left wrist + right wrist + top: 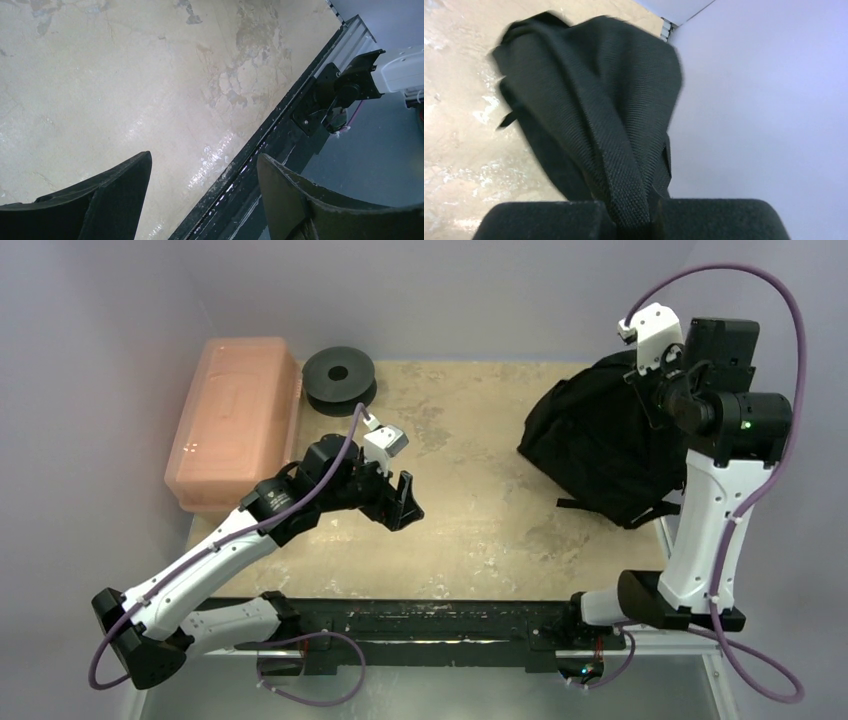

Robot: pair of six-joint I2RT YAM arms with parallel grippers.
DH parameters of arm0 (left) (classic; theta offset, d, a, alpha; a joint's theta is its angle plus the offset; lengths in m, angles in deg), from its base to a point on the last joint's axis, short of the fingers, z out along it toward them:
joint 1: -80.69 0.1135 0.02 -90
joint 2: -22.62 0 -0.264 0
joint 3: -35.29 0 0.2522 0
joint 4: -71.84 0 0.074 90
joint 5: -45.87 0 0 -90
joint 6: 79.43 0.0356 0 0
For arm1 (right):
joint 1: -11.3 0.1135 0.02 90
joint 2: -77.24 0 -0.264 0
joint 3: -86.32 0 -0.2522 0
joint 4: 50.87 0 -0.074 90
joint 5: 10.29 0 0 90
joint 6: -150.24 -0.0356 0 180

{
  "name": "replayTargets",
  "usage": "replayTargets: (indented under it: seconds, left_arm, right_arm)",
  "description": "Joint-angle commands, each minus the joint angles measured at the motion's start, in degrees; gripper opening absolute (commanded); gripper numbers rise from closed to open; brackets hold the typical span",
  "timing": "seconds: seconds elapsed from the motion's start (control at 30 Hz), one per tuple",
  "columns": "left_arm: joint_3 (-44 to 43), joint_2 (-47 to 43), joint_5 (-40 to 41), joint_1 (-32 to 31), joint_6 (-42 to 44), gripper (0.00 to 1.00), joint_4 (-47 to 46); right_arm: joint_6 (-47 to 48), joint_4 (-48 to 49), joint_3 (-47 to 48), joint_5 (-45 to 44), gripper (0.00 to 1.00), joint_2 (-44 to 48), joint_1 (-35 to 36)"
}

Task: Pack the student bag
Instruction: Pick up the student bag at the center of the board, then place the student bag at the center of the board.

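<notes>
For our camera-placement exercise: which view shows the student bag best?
Top external: it shows most of the student bag and its shape. The right wrist view shows only fabric pinched in the right gripper; the left wrist view shows none of it.
</notes>
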Motion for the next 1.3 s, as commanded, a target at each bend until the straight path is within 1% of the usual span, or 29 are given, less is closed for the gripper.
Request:
replayTargets:
  seconds: [0.0,0.07,0.13,0.2,0.27,0.33,0.43,0.5,0.63,0.7,0.87,0.97,1.07,1.13,1.2,1.27]
  left_arm:
    - [-1.7,1.0,-1.6,0.4,0.9,0.76,-1.5]
    - [-1.7,1.2,-1.4,0.7,0.4,0.76,-1.5]
    - [-1.7,1.2,-1.0,0.9,0.3,0.76,-1.4]
    - [-1.7,1.2,-0.1,1.1,0.2,0.76,-1.3]
    - [-1.7,1.5,0.0,1.3,0.0,0.76,-1.3]
    - [-2.1,2.4,-0.6,1.4,-0.3,0.76,-1.3]
    - [-2.5,4.1,-2.6,1.5,-1.7,0.76,-1.8]
    - [-2.5,5.0,-4.4,1.6,-2.8,0.76,-2.9]
    - [-3.2,6.1,-5.8,1.6,-3.6,0.76,-3.2]
    - [-3.1,6.1,-5.9,1.6,-3.5,0.76,-3.1]
    - [-3.1,6.2,-6.3,1.6,-2.6,0.76,-2.1]
    - [-3.0,6.4,-6.8,1.7,-2.1,0.76,-2.1]
    - [-3.1,6.4,-7.6,2.0,-2.0,0.76,-2.2]
    - [-2.5,6.0,-7.7,2.0,-2.0,0.76,-2.5]
    - [-1.9,5.8,-7.7,2.1,-2.1,0.76,-2.6]
    - [-1.6,5.8,-7.7,2.1,-2.0,0.76,-2.6]
  right_arm:
    - [2.7,17.9,9.1,2.6,0.00,-7.5,1.0]
    - [0.6,17.5,11.6,3.2,0.00,-11.6,1.8]
    - [-1.7,17.2,9.4,-0.7,0.00,-12.9,5.9]
    - [-4.3,18.3,3.6,-6.8,0.00,-11.6,8.6]
    - [-5.8,21.5,-1.6,-11.2,0.00,-8.9,9.1]
    - [-5.9,24.1,-3.3,-14.1,0.00,-6.8,9.0]
    - [-2.3,22.4,1.4,-20.6,0.00,-7.6,9.1]
    - [-0.4,21.9,4.0,-20.9,0.00,-8.6,9.1]
    - [4.6,24.3,1.8,-25.6,0.00,-8.3,8.5]
    - [6.0,25.6,1.4,-26.5,0.00,-8.5,6.8]
    - [6.6,26.7,3.8,-26.6,0.00,-8.3,1.1]
    - [6.3,26.7,4.4,-27.5,0.00,-8.7,0.2]
    - [5.5,27.4,0.0,-29.6,0.00,-9.7,0.3]
    - [3.1,26.0,-2.0,-28.6,0.00,-11.0,0.5]
    - [0.4,24.8,-4.1,-26.6,0.07,-12.2,1.1]
    - [-1.5,25.0,-7.8,-25.5,0.09,-12.3,1.8]
